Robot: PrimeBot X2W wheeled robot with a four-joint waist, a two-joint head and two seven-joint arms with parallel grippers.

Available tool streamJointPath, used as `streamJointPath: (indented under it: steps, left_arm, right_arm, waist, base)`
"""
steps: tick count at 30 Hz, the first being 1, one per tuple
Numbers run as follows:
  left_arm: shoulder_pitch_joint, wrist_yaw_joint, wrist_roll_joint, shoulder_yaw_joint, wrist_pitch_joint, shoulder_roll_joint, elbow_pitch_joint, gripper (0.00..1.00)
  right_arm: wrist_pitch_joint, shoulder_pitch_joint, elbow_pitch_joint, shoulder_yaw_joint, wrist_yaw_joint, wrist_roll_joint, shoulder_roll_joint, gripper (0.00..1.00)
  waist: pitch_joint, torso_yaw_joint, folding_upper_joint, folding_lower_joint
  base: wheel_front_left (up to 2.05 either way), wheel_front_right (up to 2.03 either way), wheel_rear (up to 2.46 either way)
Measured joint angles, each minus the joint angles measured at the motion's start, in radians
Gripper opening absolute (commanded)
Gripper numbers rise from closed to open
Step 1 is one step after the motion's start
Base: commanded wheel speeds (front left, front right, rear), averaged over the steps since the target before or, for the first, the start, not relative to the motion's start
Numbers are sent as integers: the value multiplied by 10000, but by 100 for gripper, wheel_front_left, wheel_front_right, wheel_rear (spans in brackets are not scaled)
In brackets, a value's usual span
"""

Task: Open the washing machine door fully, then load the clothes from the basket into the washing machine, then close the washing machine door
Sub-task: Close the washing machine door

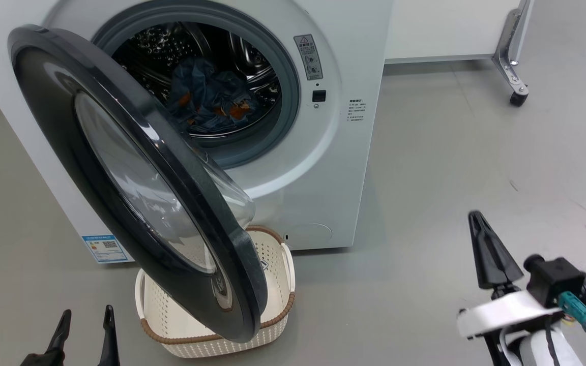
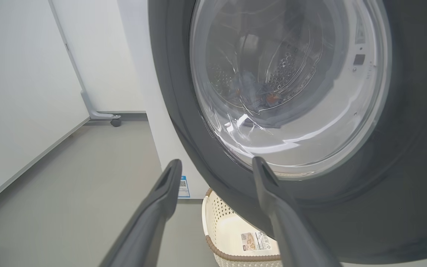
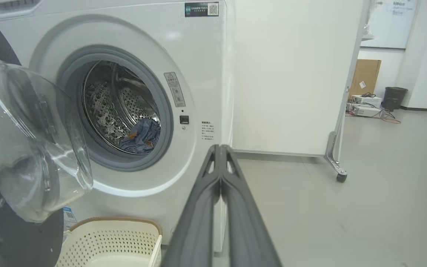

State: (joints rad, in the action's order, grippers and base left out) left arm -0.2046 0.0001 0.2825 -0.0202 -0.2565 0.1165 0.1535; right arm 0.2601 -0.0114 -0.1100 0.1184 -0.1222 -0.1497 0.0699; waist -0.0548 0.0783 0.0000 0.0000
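Risks first. The washing machine door (image 1: pixel 135 188) stands about half open, its lower edge hanging over the basket (image 1: pixel 275 274). We judge closing to be the step in hand.

- The door's outer face is glossy and curved. A push from a single fingertip may skid off toward the rim or onto the glass.
- A weak push may leave the door resting against the gasket, unlatched.
- The clothes (image 1: pixel 206 99) lie low in the drum. If a fold trails onto the grey gasket, the door may pinch it. From the head view they seem to sit behind the lip, but we cannot be sure.
- We cannot tell how much room there is between the door's bottom edge and the basket rim, so a sagging swing could nudge the basket.

Grippers. The left gripper (image 1: pixel 87 311) is spread wide and holds nothing. In its wrist view it is just short of the door's dark ring. The right gripper (image 1: pixel 476 223) is pinched fully together on nothing, over bare floor well apart from the washing machine (image 1: pixel 339 152).

Looks. The door is a broad black ring around a bulging clear bowl, with bright reflections. The clothes are a crumpled blue heap with orange patches. What we see of the basket's inside looks empty.
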Motion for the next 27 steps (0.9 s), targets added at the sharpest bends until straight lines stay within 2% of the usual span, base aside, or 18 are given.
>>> streamJointPath:
  steps: [9, 12, 14, 22, 27]
  left_arm:
    - [-4, -267, -123, 67, 0, -113, 38, 100]
    - [-4, -353, -173, 2, 0, -173, 82, 100]
    - [-3, -355, -182, -17, 2, -198, 86, 100]
    - [18, -533, -305, -213, 0, -368, 180, 100]
    - [51, -581, -387, -366, 0, -431, 205, 100]
  right_arm:
    - [2, 1755, 1701, 2736, 0, -454, -69, 0]
    - [2, 2160, 2002, 3885, 0, -654, -75, 0]
    - [2, 2263, 2050, 4253, -2, -734, -79, 0]
    - [2, 2489, 1354, 6970, -2, -1223, -73, 0]
    - [2, 2253, 481, 7219, -2, -1630, -73, 0]
  waist:
    - [-79, 105, 0, 0]
    - [-112, 221, 0, 0]
    - [-121, 265, 0, 0]
    - [-151, 741, 0, 0]
    - [-129, 1148, 0, 0]
  base:
    - [0, 0, 0]
    - [0, 0, 0]
    - [0, 0, 0]
    - [0, 0, 0]
    - [0, 0, 0]
